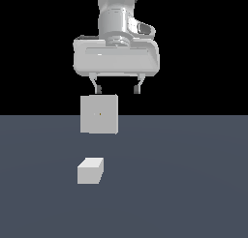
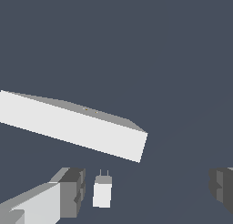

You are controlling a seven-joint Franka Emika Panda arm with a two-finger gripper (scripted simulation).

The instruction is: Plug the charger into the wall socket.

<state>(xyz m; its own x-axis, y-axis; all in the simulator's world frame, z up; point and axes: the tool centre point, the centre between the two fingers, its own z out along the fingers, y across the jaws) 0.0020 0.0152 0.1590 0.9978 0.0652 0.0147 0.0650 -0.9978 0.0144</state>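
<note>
The charger (image 1: 90, 171) is a small whitish-grey block lying on the grey floor, nearer the camera than the wall socket (image 1: 99, 114). The socket is a larger pale square plate standing upright, with a tiny dark dot at its centre. My gripper (image 1: 117, 90) hangs above, open and empty, its two dark fingertips (image 1: 98, 89) spread wide just over the plate's top edge. In the wrist view the socket (image 2: 77, 125) shows as a long pale slab seen edge-on. Beside it lies the charger (image 2: 102, 191), with two thin prongs pointing toward the slab, between the spread fingers (image 2: 73, 191).
A flat dark grey floor (image 1: 184, 184) fills the lower half of the exterior view, with black background behind it. Nothing else stands on it.
</note>
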